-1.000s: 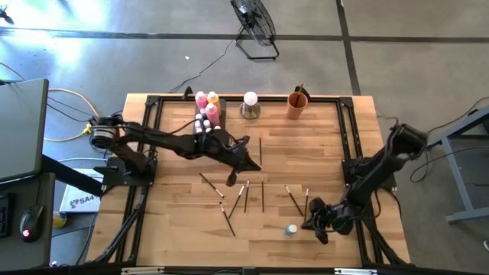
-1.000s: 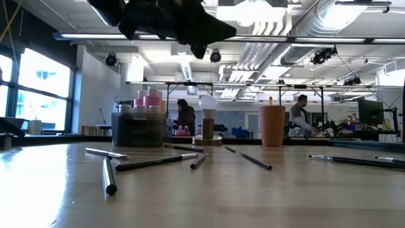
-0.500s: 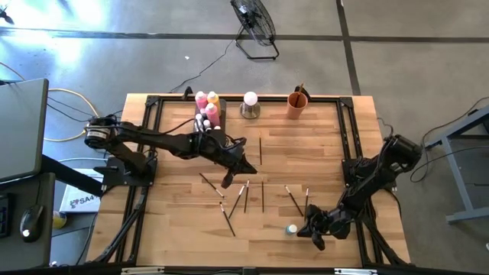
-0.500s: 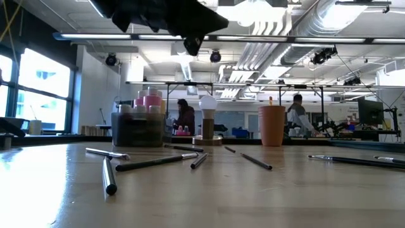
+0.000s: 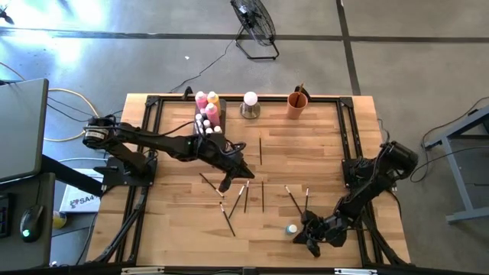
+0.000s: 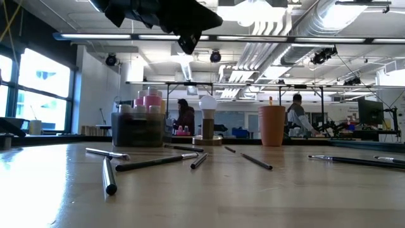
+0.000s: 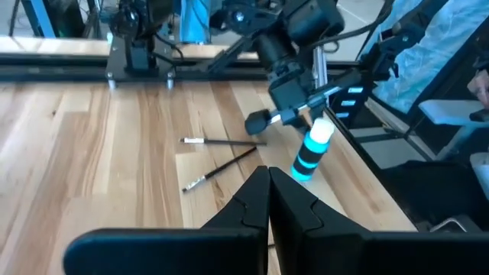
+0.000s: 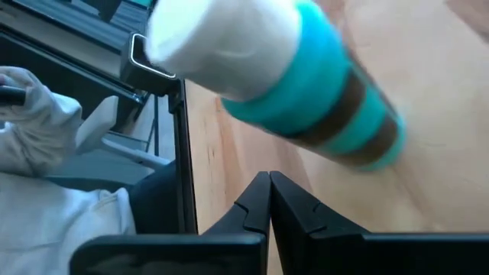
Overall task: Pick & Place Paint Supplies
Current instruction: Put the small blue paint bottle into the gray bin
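We see the pale wooden table (image 5: 191, 237) framed by black metal rails, with most of its free room along the near edge and in the wide strip between the scattered brushes and the back row. At that back edge stand the dark rack of paint bottles (image 5: 208, 113), pink and yellow ones tall among tiny white-capped ones, then the white ball on a metal base (image 5: 250, 104) and the orange cup (image 5: 297, 103). The thin dark-handled paintbrushes (image 5: 245, 195) lie loose across the middle, some close together, others apart.

The left gripper (image 5: 227, 182) hangs above the table over the left end of that scatter, its fingers (image 7: 252, 202) pressed together and holding nothing. The right gripper (image 5: 309, 238) is low near the front right corner, just beside the small teal bottle with a white cap (image 5: 292, 228), which stands upright; its fingers (image 8: 256, 202) are likewise pressed together, gripping nothing. Whether they touch the bottle we cannot tell.
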{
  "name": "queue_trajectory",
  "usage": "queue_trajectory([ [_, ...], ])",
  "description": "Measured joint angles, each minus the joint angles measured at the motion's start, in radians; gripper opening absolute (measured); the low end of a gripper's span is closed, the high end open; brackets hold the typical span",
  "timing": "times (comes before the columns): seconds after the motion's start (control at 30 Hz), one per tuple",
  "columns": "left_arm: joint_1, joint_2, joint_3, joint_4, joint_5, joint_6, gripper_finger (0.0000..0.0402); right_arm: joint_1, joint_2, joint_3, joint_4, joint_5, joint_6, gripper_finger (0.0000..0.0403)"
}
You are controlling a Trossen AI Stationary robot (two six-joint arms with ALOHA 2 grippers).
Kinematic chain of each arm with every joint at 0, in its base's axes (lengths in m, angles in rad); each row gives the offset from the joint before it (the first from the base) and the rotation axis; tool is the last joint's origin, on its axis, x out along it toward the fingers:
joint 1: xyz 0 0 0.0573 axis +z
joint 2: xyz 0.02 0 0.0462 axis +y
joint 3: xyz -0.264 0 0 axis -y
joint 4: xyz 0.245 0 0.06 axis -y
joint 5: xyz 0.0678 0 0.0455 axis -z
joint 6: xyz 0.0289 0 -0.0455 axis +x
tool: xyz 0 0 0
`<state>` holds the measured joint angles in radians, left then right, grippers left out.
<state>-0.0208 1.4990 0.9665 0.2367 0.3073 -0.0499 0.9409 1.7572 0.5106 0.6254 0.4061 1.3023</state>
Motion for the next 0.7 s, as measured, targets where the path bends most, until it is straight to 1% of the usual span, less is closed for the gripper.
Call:
queue_trajectory([
  [0.13,0.0,0.0,0.0,-0.008,0.001,-0.007,0.0,0.003,0.03,0.04,-0.006,0.038,-0.025,0.0002],
  [0.23,0.0,0.0,0.0,-0.01,0.001,-0.007,0.0,0.002,0.032,0.062,-0.046,0.039,-0.023,0.0002],
  [0.4,0.0,0.0,0.0,-0.009,0.001,-0.012,0.0,0.001,0.032,0.096,-0.145,0.045,0.03,0.0002],
  [0.57,0.0,0.0,0.0,-0.009,0.002,-0.012,0.0,0.001,0.033,0.131,-0.258,0.095,0.098,0.0002],
  [0.7,0.0,0.0,0.0,-0.008,0.002,-0.034,0.0,0.001,0.033,0.138,-0.284,0.112,0.12,0.0002],
])
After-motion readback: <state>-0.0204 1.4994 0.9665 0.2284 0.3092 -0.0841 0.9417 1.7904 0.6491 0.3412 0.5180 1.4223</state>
